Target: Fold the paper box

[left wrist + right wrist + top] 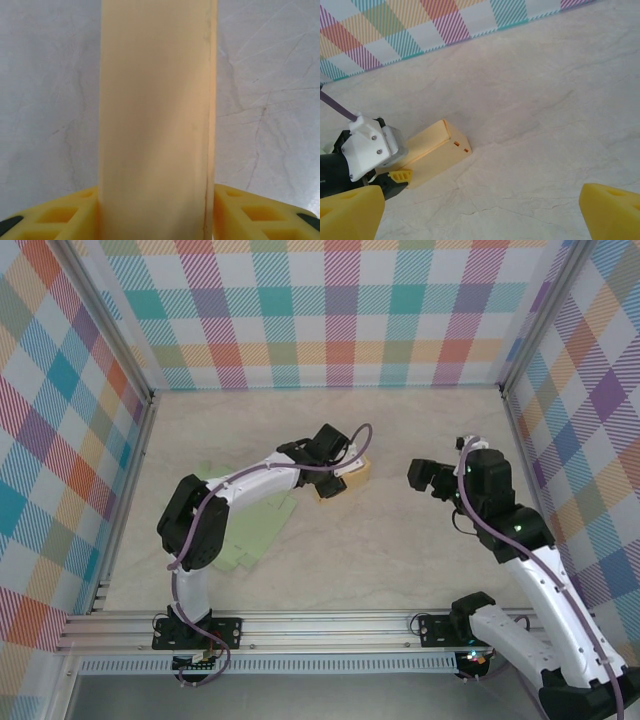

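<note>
From overhead, I see the paper box [352,476], a small cream block, lying close to the middle of the pale stone-patterned table [400,560]. The left gripper [335,468] is on the box from its 9 o'clock side. In the left wrist view the box stands as a tall cream band running from 12 to 6 o'clock. It spans the whole gap between the two yellow fingers [55,220], and each finger meets one of its sides, so this pincer is gripping the box. The right gripper [428,478] hovers near the box at its 3 o'clock, apart from it. In the right wrist view its yellow fingertips [350,212] sit in the bottom corners with bare table between them, so its jaws are spread wide and hold nothing. A flat pale green sheet [255,532] lies on the table at the box's 8 o'clock, partly under the left arm. Plaid walls [330,310] enclose the table.
</note>
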Motion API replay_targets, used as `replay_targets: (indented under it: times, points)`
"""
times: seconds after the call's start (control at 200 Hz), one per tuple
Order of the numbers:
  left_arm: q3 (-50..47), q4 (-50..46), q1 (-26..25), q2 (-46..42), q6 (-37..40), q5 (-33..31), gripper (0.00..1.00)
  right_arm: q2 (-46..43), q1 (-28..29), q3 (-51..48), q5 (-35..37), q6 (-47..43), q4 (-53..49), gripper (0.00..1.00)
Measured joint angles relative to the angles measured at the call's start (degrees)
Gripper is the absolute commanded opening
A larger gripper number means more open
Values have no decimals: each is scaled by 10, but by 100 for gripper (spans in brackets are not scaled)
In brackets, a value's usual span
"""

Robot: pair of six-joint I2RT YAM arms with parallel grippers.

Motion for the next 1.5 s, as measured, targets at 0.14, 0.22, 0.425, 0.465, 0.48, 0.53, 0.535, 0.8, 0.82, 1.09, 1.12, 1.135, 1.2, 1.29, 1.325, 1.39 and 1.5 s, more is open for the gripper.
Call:
replay_targets:
  times: [0.14, 0.22, 0.425, 0.465, 0.48, 0.53, 0.535, 0.8, 0.82, 1.09, 1.12, 1.135, 1.2, 1.29, 1.325, 1.39, 1.5]
  points:
    - [0, 73, -20, 17, 54, -57, 52, -44, 0, -4, 5, 0, -3, 100]
    - [0, 137, -30, 36, 93, -87, 52, -77, 0, -14, 7, 0, 0, 100]
    - [0, 304, -45, 96, 209, -111, 54, -145, 0, -33, 24, 0, 1, 100]
    - [0, 334, -49, 110, 234, -111, 54, -154, 0, -35, 28, 0, 1, 100]
    - [1, 341, -50, 114, 239, -111, 54, -156, 0, -35, 30, 0, 1, 100]
    - [8, 363, -56, 134, 265, -111, 55, -161, 0, -37, 35, 0, 0, 100]
    - [9, 366, -57, 137, 267, -111, 55, -161, 0, -37, 36, 0, 0, 100]
    - [47, 416, -79, 204, 326, -92, 59, -152, 0, -37, 45, 0, 0, 100]
    - [47, 419, -79, 204, 327, -91, 61, -150, 0, -37, 45, 0, 0, 100]
    - [-24, 466, -87, 149, 277, -99, 85, -124, 0, -37, 47, 3, 1, 100]
    - [-41, 467, -89, 130, 258, -103, 87, -122, 0, -38, 48, 4, 1, 100]
    - [-50, 468, -90, 117, 248, -105, 87, -120, 0, -38, 49, 5, 1, 100]
    - [-88, 476, -90, 62, 205, -120, 98, -113, 0, -40, 50, 12, 3, 100]
    - [-140, 496, -90, -25, 136, -154, 100, -102, 0, -43, 49, 15, 5, 100]
    - [-162, 502, -87, -64, 101, -170, 100, -96, 0, -43, 46, 16, 7, 100]
    - [-196, 504, -81, -129, 39, -191, 100, -85, 0, -43, 37, 17, 13, 100]
    - [-264, 495, -52, -237, -85, -212, 100, -58, 0, -45, 0, 19, 36, 100]
